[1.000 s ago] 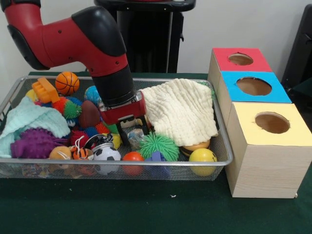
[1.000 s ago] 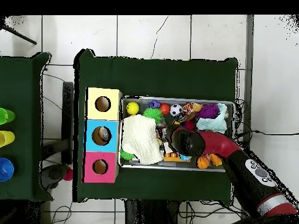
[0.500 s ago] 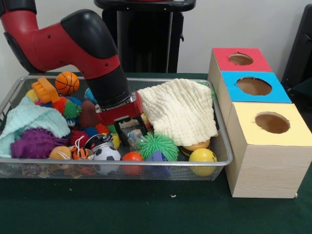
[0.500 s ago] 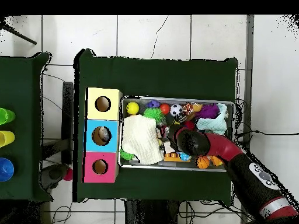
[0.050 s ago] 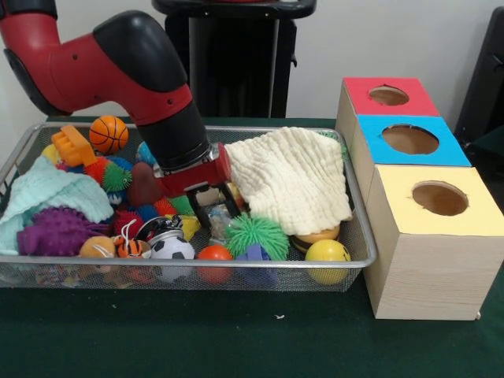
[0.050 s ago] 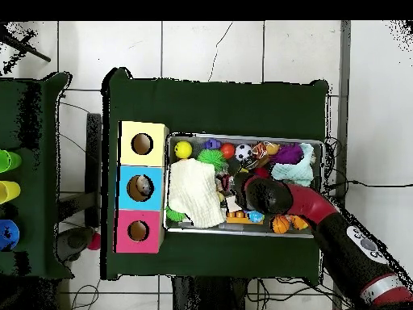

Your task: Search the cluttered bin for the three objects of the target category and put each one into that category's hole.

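My gripper (image 5: 214, 211) hangs low in the middle of the wire bin (image 5: 358, 236), its black fingers spread open over a small clear toy (image 5: 218, 224) and touching nothing that I can see. A green spiky ball (image 5: 253, 234) lies just right of it and a brown football (image 5: 144, 185) just left. A cream cloth (image 5: 295, 177) covers the bin's right part. In the overhead view the gripper (image 6: 234, 194) sits beside that cloth (image 6: 196, 192). Three boxes with holes stand next to the bin: red (image 5: 388, 95), blue (image 5: 409, 139), yellow (image 5: 439, 198).
The bin also holds a basketball (image 5: 108, 134), an orange toy (image 5: 72, 146), a mint cloth (image 5: 47, 197), a purple spiky toy (image 5: 55, 231), a soccer ball (image 5: 172, 250), a red ball (image 5: 214, 253) and a yellow ball (image 5: 327, 252). Green table surface (image 5: 236, 331) lies in front.
The gripper has risen slightly out of the clutter and tilted, its fingers now pointing a little toward the cream cloth. The toys look unmoved.
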Controlling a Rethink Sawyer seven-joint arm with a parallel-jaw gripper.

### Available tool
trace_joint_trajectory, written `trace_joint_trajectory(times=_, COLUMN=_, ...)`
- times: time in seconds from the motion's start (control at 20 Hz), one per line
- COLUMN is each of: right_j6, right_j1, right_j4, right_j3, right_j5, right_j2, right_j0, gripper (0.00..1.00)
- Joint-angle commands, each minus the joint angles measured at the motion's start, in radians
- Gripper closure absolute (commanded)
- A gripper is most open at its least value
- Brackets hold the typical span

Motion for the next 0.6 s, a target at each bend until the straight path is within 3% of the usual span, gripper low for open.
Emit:
trace_joint_trajectory(times=0.05, right_j6=0.028, right_j1=-0.048, right_j4=0.091, right_j3=0.016, right_j5=0.111, right_j2=0.056, right_j0=0.007, gripper=1.00)
trace_joint_trajectory(times=0.6, right_j6=0.018, right_j1=-0.145, right_j4=0.181, right_j3=0.086, right_j5=0.180, right_j2=0.093, right_j0=-0.004, gripper=1.00)
